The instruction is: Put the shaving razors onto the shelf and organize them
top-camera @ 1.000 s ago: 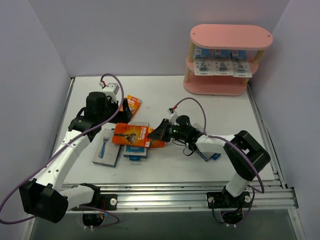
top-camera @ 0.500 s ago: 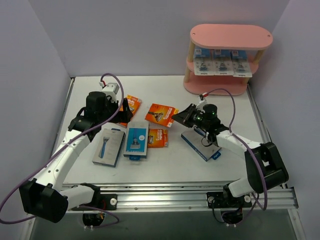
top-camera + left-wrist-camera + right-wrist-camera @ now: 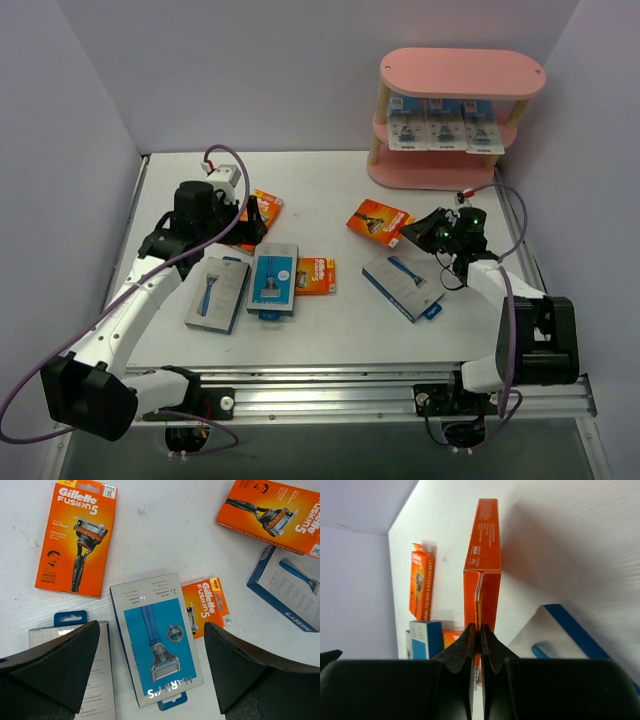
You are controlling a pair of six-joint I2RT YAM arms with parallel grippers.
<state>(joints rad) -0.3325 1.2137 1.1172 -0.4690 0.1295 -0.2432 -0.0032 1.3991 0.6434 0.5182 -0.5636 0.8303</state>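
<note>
**Orange razor box heads for the shelf**

The surface (image 3: 330,190) carries the pink shelf (image 3: 462,72) at its 1 o'clock corner. Three white-blue cards (image 3: 445,131) stand in a row on the middle tier, apparently a start at sorting by kind.

The right hand (image 3: 412,233), at 3 o'clock, is clamped on the end of an orange box (image 3: 380,221). The wrist view shows the box edge-on, pinched by its flap, probably so it can slide onto a tier.

The left hand (image 3: 151,630) hangs wide open at 9 o'clock over a Harry's box (image 3: 157,642), gripping nothing and seemingly waiting its turn. Three blue-grey boxes (image 3: 218,293) (image 3: 402,287) and a small orange pack (image 3: 315,276) lie loose.

A second earlier the orange box sat over the middle cluster. It has since travelled toward the shelf, while the left arm has hardly shifted.
</note>
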